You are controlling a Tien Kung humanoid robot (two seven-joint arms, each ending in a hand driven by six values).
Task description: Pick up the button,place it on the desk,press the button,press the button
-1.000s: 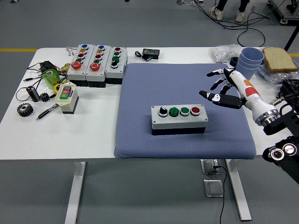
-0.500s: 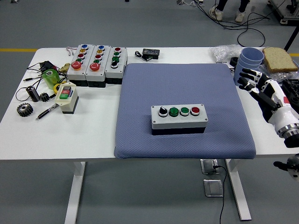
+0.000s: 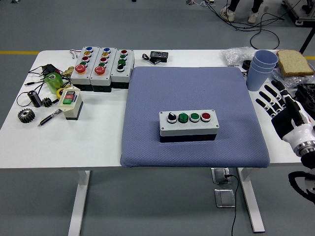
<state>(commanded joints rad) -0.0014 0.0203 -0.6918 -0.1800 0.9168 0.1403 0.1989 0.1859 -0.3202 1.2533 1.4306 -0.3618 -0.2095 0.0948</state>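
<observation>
- White table [image 3: 98,142] carries a blue mat [image 3: 192,98], and grey floor lies beyond it.
- We see our right hand [image 3: 281,107] off the mat's right edge, fingers spread wide, holding nothing.
- Well to the hand's left, the button box [image 3: 189,126] sits on the mat.
- Just beyond the fingertips stand stacked blue cups [image 3: 261,68].

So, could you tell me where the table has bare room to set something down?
The blue mat is free behind and on both sides of the grey button box. White table is bare at the near left, in front of the gear and pen. The far left and the far right, around the cups, are crowded.
</observation>
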